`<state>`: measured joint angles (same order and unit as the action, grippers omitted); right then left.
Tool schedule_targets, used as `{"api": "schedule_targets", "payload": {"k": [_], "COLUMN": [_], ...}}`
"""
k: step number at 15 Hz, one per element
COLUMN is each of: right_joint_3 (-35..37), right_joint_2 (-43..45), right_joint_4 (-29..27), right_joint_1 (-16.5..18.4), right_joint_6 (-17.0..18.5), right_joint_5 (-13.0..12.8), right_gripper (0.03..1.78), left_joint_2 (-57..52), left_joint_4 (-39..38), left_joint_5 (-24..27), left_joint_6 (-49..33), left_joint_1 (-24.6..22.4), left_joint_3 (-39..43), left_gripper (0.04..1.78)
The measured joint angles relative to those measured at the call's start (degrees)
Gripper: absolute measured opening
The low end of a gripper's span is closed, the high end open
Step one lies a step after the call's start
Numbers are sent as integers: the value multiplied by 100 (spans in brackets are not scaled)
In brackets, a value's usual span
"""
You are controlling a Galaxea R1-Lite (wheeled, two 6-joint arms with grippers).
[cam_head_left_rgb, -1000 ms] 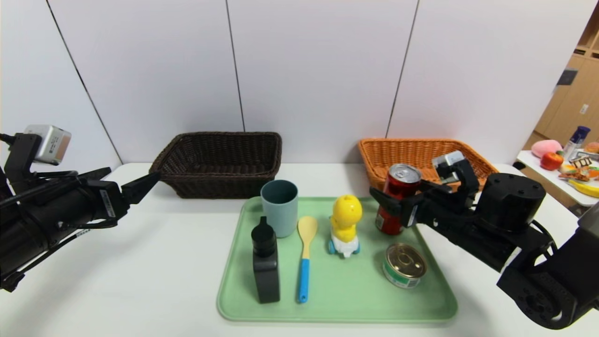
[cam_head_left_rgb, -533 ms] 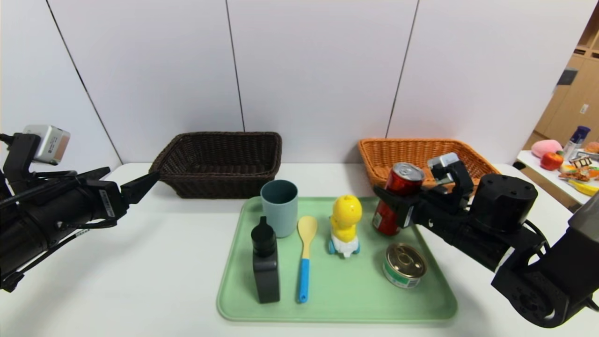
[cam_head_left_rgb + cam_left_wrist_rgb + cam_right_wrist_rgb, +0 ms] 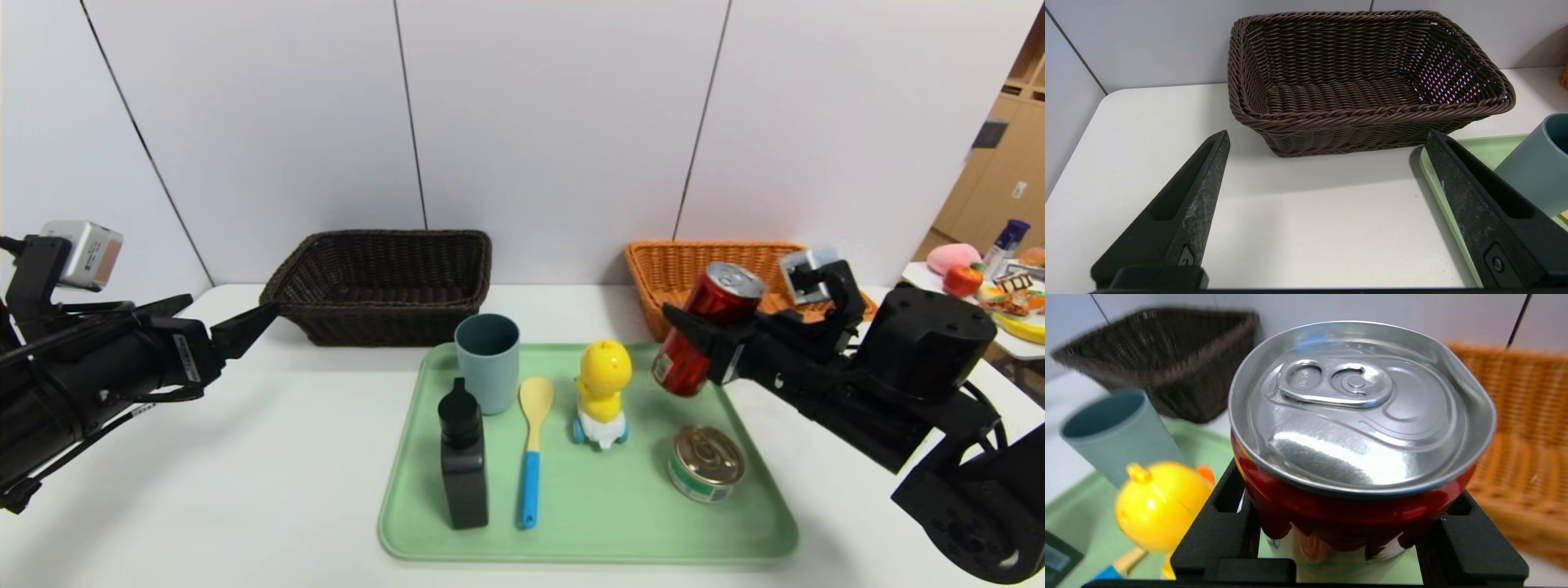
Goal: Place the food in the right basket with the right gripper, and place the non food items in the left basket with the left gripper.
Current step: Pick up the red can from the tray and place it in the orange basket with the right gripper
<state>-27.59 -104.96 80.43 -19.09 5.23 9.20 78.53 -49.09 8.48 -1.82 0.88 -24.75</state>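
Observation:
My right gripper [image 3: 704, 343] is shut on the red drink can [image 3: 707, 328] and holds it tilted above the tray's far right corner, in front of the orange basket [image 3: 682, 263]. The can fills the right wrist view [image 3: 1359, 428]. The short tin [image 3: 705, 463], yellow duck [image 3: 602, 392], blue-handled spoon [image 3: 532, 449], black bottle [image 3: 463, 457] and grey-blue cup [image 3: 488, 362] stand on the green tray [image 3: 612, 523]. My left gripper [image 3: 245, 320] is open and empty at the left, before the dark brown basket [image 3: 384, 282], which is empty in the left wrist view [image 3: 1363, 77].
The white table runs to the wall behind the baskets. A side table [image 3: 992, 314] with toy food stands at the far right. Bare table lies left of the tray.
My right gripper has lifted the red can a little off the tray and tilted it. The left arm has not moved.

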Motion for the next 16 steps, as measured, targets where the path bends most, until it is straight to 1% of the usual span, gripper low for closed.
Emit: {"api": "schedule_targets", "payload": {"k": [2,5,6,9,10,11,12,13,16], "right_joint_3": [-466,-1618,-2136,-3512,-3856,-4070,-4203,-4295,-4397], "right_joint_2": [394,767,805,564,364,151,-74,-319,-956], "right_joint_4": [-528,-1732,-2216,-3652,-4075,-4358,-4508,-4535,-4430], "right_joint_1": [232,763,975,1524,1670,1771,1838,1887,1933], "right_joint_6": [2,-6,-17,-72,-135,-234,-328,-396,-452], "right_joint_5": [16,22,27,22,13,-4,-26,-85,-277], "right_gripper": [98,98,98,98,98,98,98,98,98], "left_joint_2": [-12,-22,-23,-45,-52,-56,-56,-54,-41], "left_joint_4": [1,0,0,0,0,0,0,0,0], "left_joint_5": [-2,0,-2,-9,-9,-9,-9,-9,-9], "left_joint_6": [-2,0,0,-13,-16,-16,-18,-18,-24], "left_joint_1": [0,0,0,0,0,0,0,0,0], "left_joint_3": [9,17,24,48,50,57,57,57,39], "left_gripper": [169,169,169,169,169,169,169,169,169]}}
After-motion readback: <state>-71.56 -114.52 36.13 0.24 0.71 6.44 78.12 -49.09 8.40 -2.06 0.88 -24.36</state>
